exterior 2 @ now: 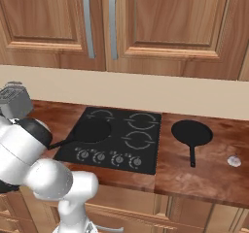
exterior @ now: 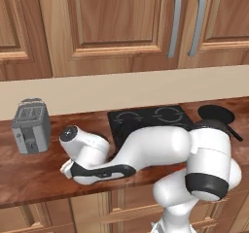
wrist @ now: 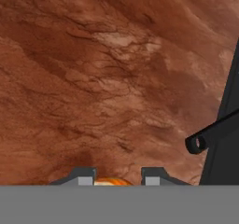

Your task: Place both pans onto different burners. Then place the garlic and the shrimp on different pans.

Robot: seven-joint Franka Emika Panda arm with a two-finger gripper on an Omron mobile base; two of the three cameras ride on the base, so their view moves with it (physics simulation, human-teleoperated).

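My gripper (wrist: 118, 180) is low over the brown counter, left of the cooktop (exterior 2: 146, 155). A small orange shrimp (wrist: 112, 182) fills the gap between the two fingertips, which are shut on it. One black pan (exterior 2: 91, 129) rests on the front-left burner, and its handle end (wrist: 196, 143) reaches toward my hand. The second pan (exterior 2: 192, 132) lies on the counter right of the cooktop, handle toward the front. A pale garlic (exterior 2: 234, 160) sits further right. Bare burners (exterior 2: 142, 121) show at the back and front right.
A grey toaster (exterior: 30, 125) stands on the counter at the far left. Wooden cabinets (exterior: 116, 23) hang above the beige wall. The cooktop knobs (exterior 2: 107, 158) run along its front edge. My white arm (exterior: 155, 149) stretches across the counter's front.
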